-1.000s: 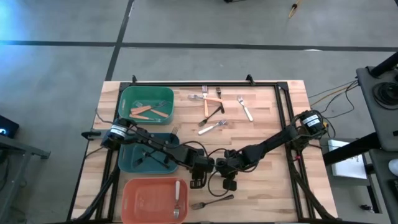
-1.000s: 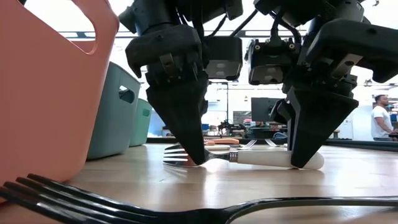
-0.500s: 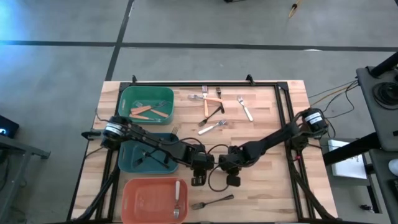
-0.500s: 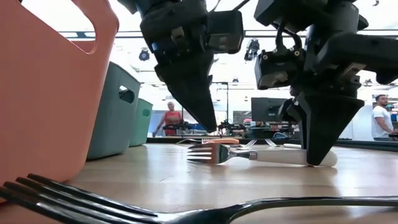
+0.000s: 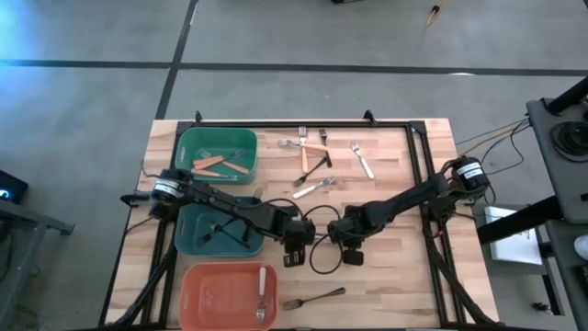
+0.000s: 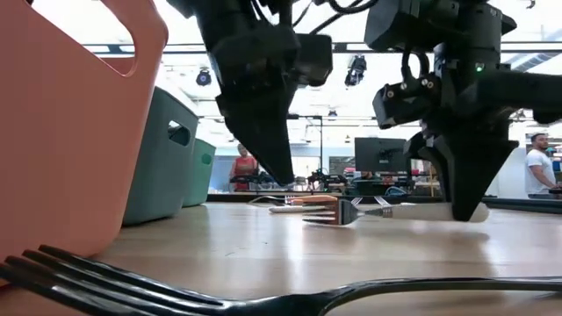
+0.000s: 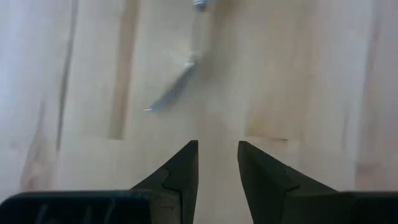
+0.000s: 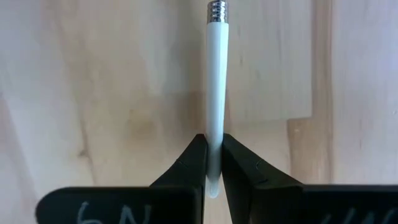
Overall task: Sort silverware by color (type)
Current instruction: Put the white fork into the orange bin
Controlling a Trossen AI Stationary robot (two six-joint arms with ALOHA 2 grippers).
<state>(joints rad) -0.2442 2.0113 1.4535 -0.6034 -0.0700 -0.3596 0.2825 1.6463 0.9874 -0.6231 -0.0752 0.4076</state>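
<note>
A white-handled fork point(image 6: 386, 211) with metal tines lies level near the table's middle. My right gripper point(image 5: 345, 237) is shut on its handle point(image 8: 215, 81). My left gripper point(image 5: 295, 242) hangs open above the table point(image 7: 217, 146), just left of the fork's tines point(image 7: 177, 93), and touches nothing. An all-black fork point(image 5: 312, 299) lies flat near the near edge, beside the salmon bin point(image 5: 197, 296). Inside that bin rests a white-handled fork point(image 5: 262, 292). Several more forks point(image 5: 312, 158) lie scattered on the far side. My right gripper pinches the white handle near its free end point(image 8: 214, 163) between its two fingers, coming from above and pointing down point(image 6: 470, 206). The fork stays level, tines toward my left gripper. Whether it rests on the wood or hangs just above it, I cannot tell.
The green bin point(image 5: 188, 147) holds orange-handled forks and the teal bin point(image 5: 188, 241) holds dark forks; both stand on the left behind the salmon one. A cable loop point(image 5: 322, 262) lies between the grippers. Bare wood point(image 5: 395, 276) shows on the right. People stand in the room beyond.
My left gripper has risen off the fork's tine end, where its tip stood a second ago. My right gripper, still shut on the handle, has moved toward the table's right and far side. The white-handled fork has gone with it, away from my left gripper.
</note>
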